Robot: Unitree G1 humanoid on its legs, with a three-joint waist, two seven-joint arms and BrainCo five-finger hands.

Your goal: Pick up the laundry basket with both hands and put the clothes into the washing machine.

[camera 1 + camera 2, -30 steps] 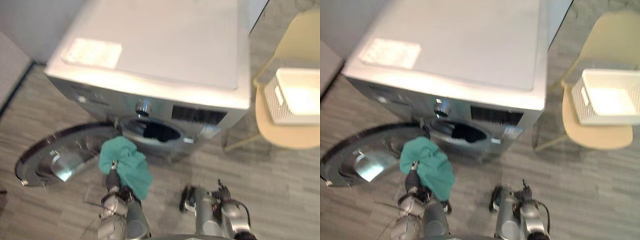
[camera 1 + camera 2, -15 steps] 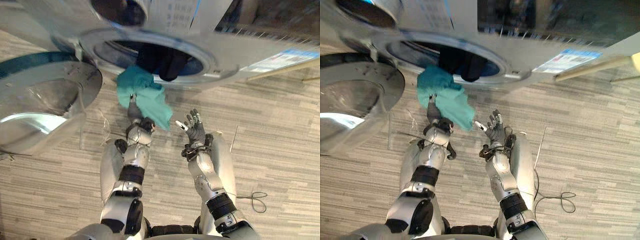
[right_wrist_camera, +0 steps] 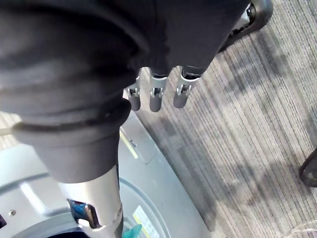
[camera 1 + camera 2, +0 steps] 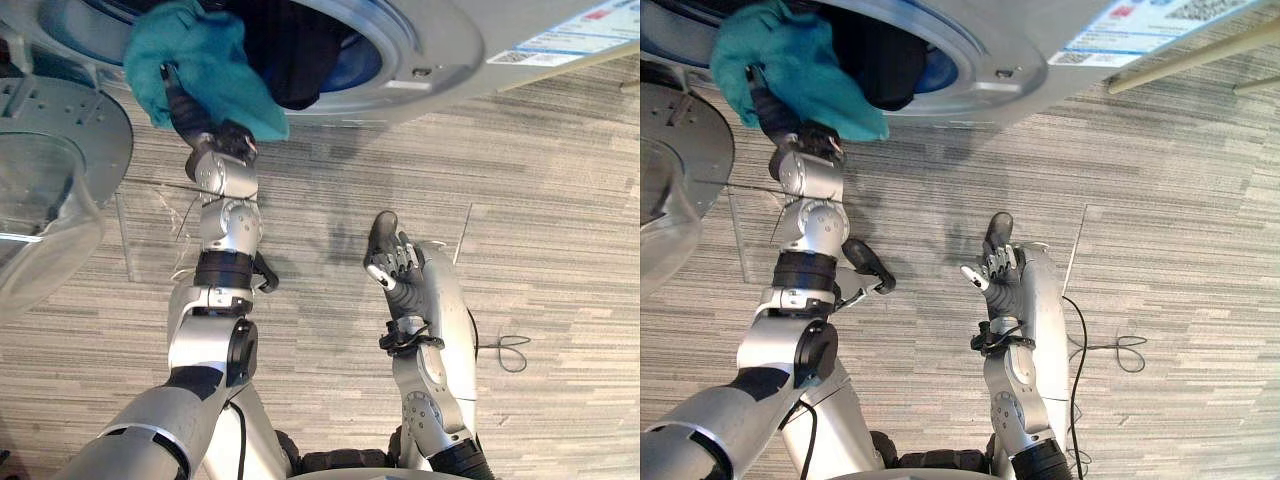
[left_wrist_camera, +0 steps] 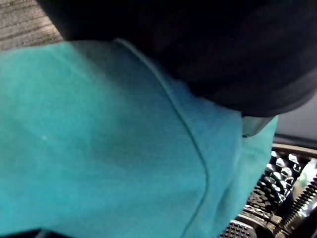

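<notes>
Teal cloth [image 4: 200,60] sits at the washing machine [image 4: 430,45] opening, draped over the left hand [image 4: 183,105] and touching the dark clothes [image 4: 300,60] in the drum. The left fingers are closed, gripping the cloth. Open door [image 4: 60,150] hangs beside the left arm. Right hand [image 4: 393,265] is raised over the wood floor [image 4: 540,200], well apart from the machine, fingers straight and loosely together, holding nothing.

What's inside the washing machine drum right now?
A dark garment lies in the silver washing machine drum, with the teal cloth held by the left hand at its mouth. Most of the drum behind them is covered.
</notes>
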